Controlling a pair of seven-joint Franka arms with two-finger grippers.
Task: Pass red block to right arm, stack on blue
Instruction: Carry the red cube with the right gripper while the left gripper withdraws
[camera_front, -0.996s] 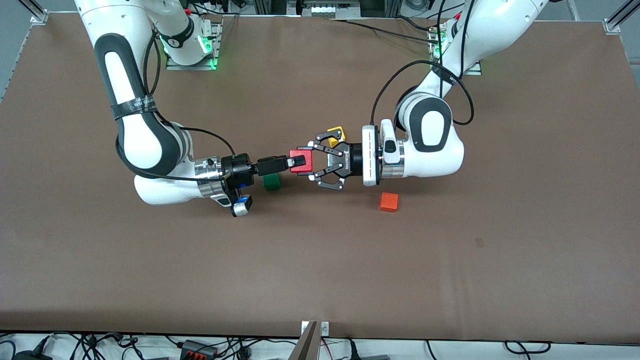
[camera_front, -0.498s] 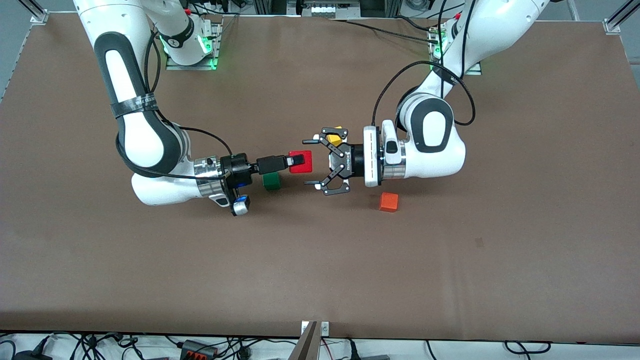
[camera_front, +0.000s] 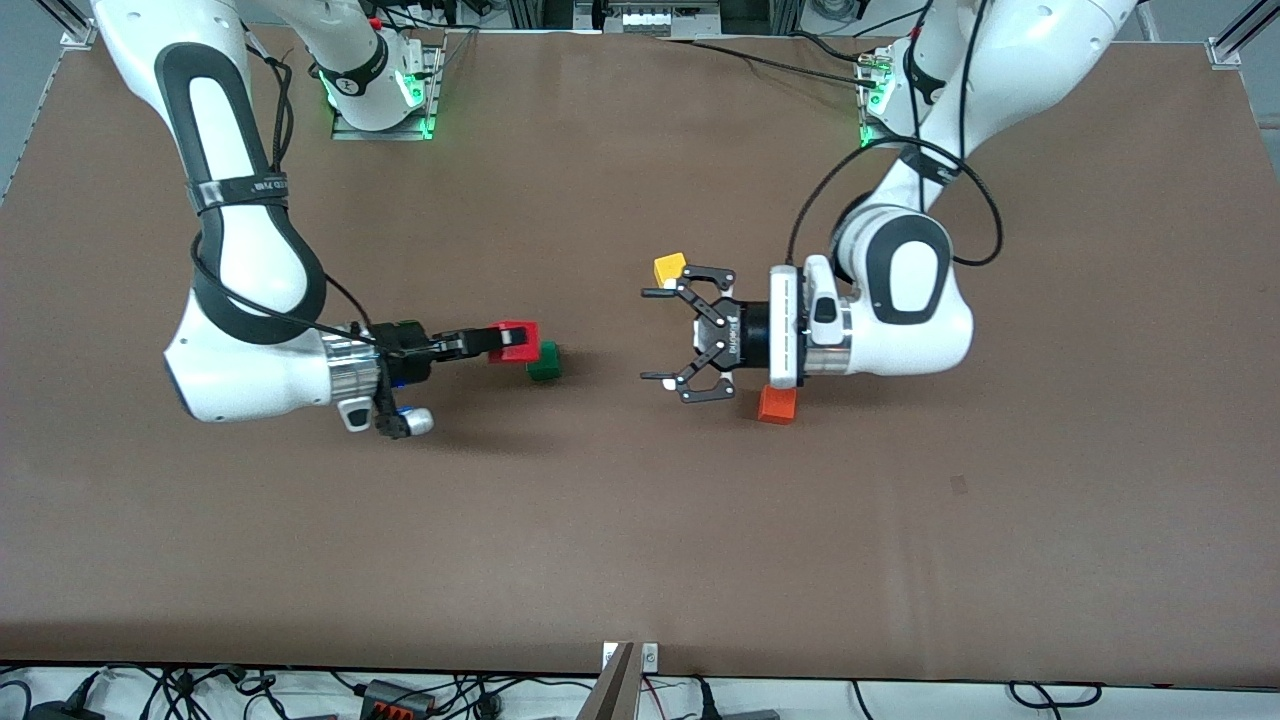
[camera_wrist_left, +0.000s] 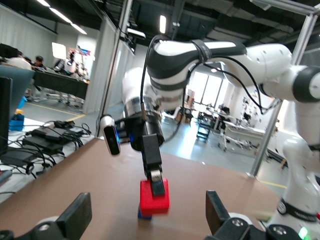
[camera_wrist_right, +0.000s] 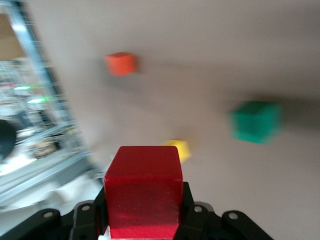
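2 arms are out over the brown desk (camera_front: 640, 560) right now. Right tool (camera_front: 500, 341) is clamped on the red block (camera_front: 517, 341), holding it up in the air just beside the green cube (camera_front: 544, 361), toward the right arm's end of the desk. From the left wrist view you can see the slim black fingers (camera_wrist_left: 157, 184) pinching the block from above, and a sliver of a blue cube (camera_wrist_left: 144, 214) peeks out under the red one, though I can't tell if they touch. Left tool (camera_front: 664, 335) has its claw fingers spread wide apart with nothing in them, hanging over the middle of the desk, well apart from the red block. 1 yellow cube (camera_front: 669, 268) sits by its upper finger and 1 orange cube (camera_front: 777, 404) sits partly under the left wrist.
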